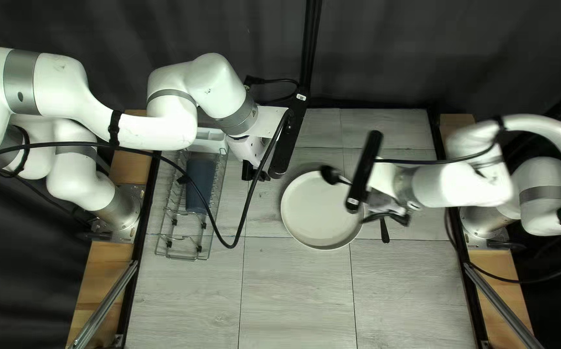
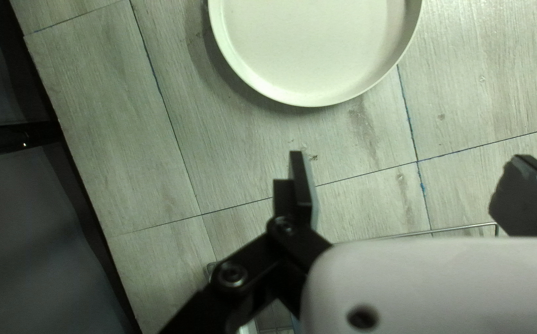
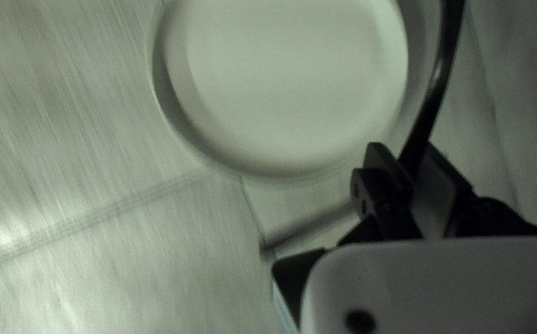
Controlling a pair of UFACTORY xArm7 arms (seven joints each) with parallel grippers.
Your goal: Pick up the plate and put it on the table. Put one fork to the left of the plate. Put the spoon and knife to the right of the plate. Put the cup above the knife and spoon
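Note:
A pale round plate (image 1: 322,210) lies mid-table, also ahead of the gripper in the right wrist view (image 3: 287,80). My right gripper (image 1: 384,205) is beside its right edge in the top left view. In its wrist view the gripper (image 3: 407,161) is shut on a black spoon (image 3: 435,93), whose rounded head (image 1: 332,174) hangs over the plate's far edge. Another dark utensil (image 1: 384,231) lies right of the plate, partly hidden by the gripper; its type cannot be told. My left gripper (image 1: 254,173) hovers left of the plate, its fingers (image 2: 302,179) apart around nothing, the gripper (image 2: 411,185) open.
A wire dish rack (image 1: 183,249) stands at the table's left, holding a dark blue item (image 1: 201,184); a white container (image 1: 210,137) sits at its far end. My left arm and its looping cable cross above the rack. A black frame edges the table.

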